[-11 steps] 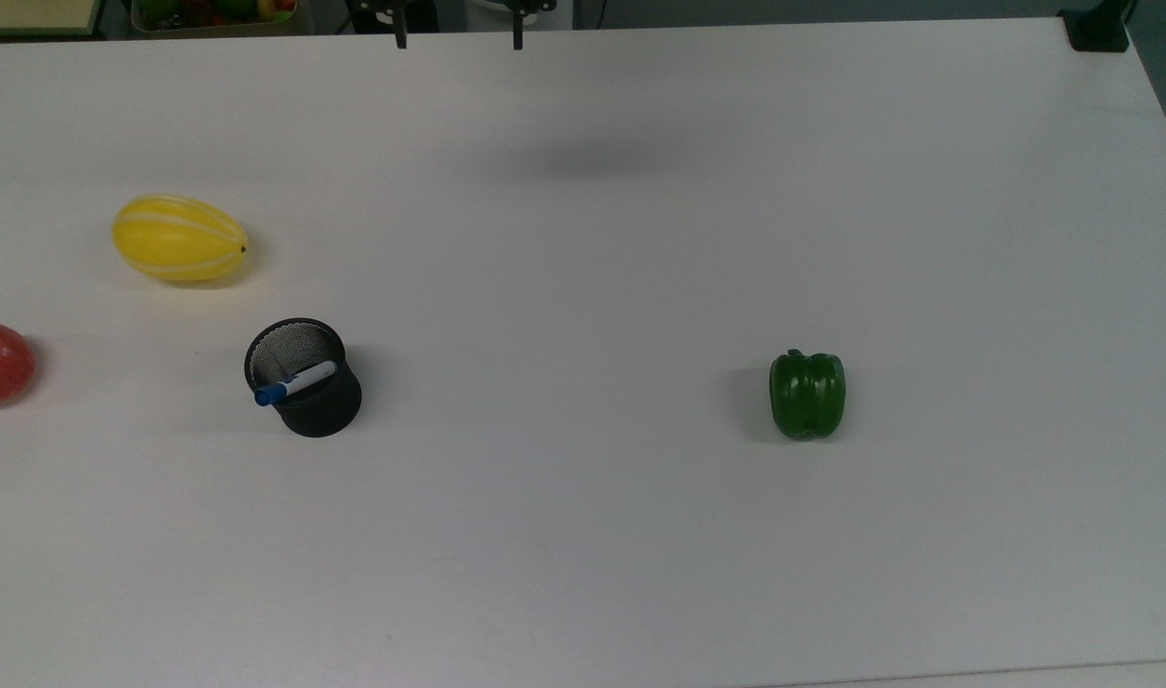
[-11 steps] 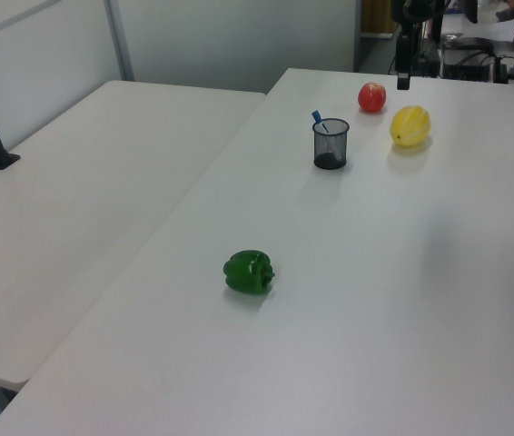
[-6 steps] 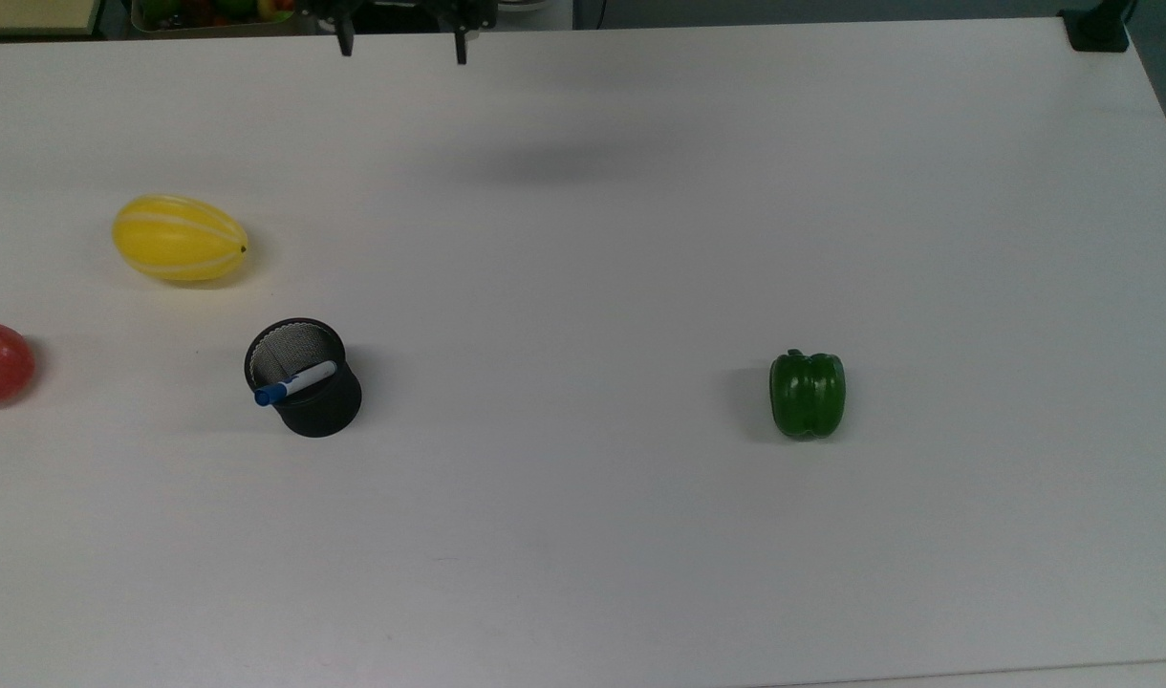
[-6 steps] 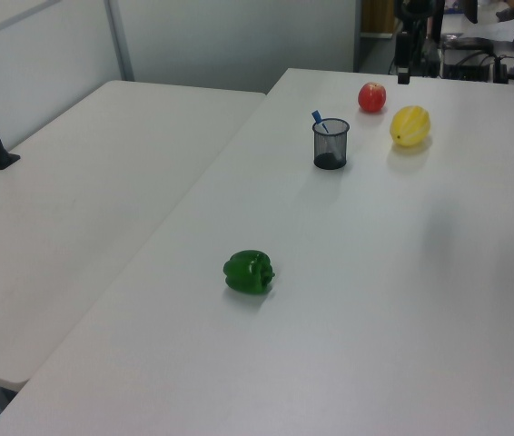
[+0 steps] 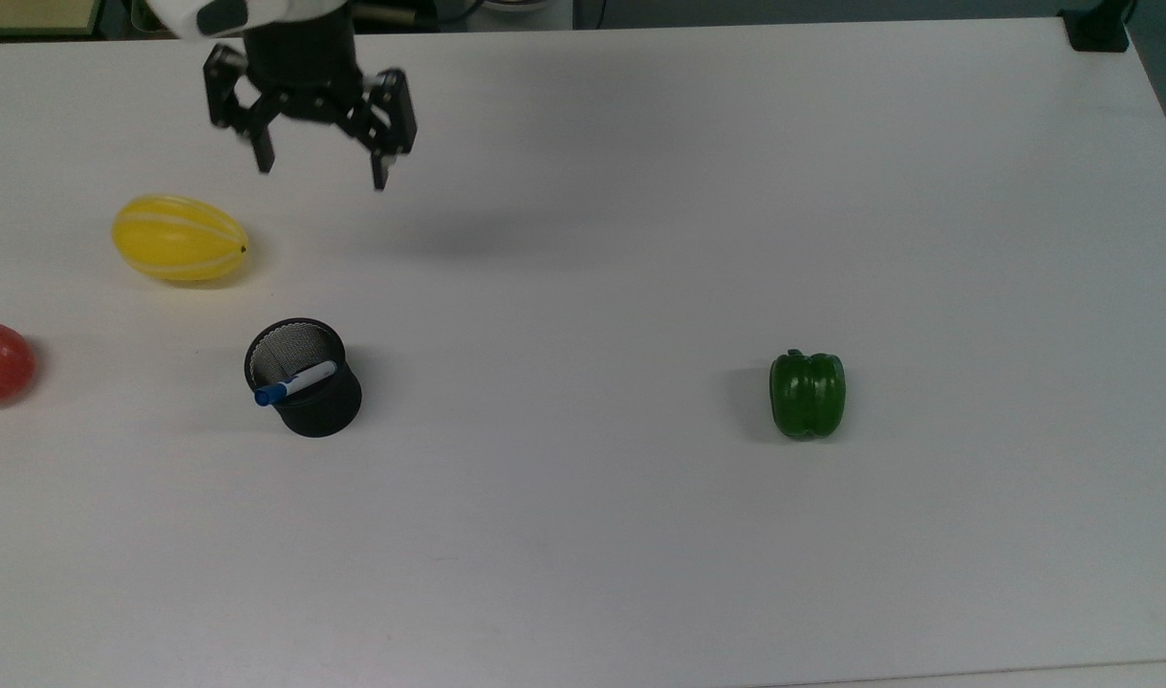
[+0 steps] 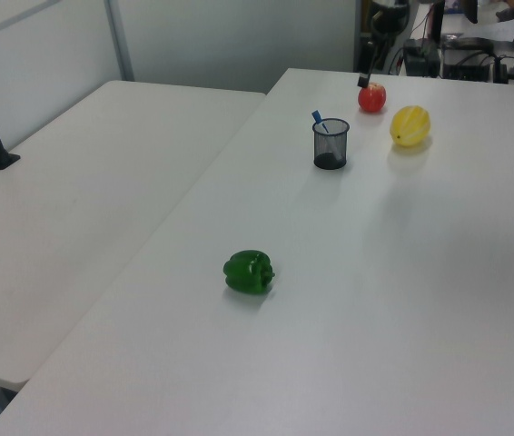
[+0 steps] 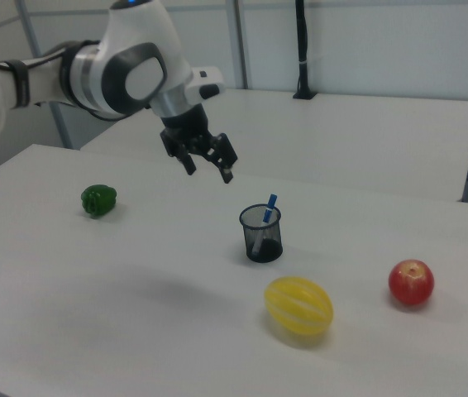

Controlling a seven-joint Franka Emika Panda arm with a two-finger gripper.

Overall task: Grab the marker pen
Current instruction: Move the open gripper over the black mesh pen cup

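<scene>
The marker pen [image 5: 294, 383] stands slanted inside a black mesh cup [image 5: 304, 378] on the white bench [image 5: 640, 239], its blue cap poking over the cup's rim toward 8 o'clock in the top view and its white barrel running down into the cup; in the right view the pen [image 7: 269, 207] leans toward 1 o'clock above the cup [image 7: 261, 234], and in the left view the blue cap [image 6: 317, 118] sticks up at the cup's [image 6: 331, 143] 11 o'clock edge. The pincer [image 5: 322, 175] hangs in the air with its two black fingers spread wide and nothing between them. In the top view it sits well apart from the pen, at about 12 o'clock from the cup, with bare bench between them. In the right view the pincer [image 7: 209, 174] hovers at about 10 o'clock from the cup, higher than the pen's cap and not touching it. A yellow melon [image 5: 180, 238] lies at about 10 o'clock from the cup in the top view, between the cup and the pincer but off to the top view's left. A red apple [image 5: 0, 362] rests at 9 o'clock from the cup, at the top view's left edge. A green bell pepper [image 5: 808, 394] lies far off at 3 o'clock.
</scene>
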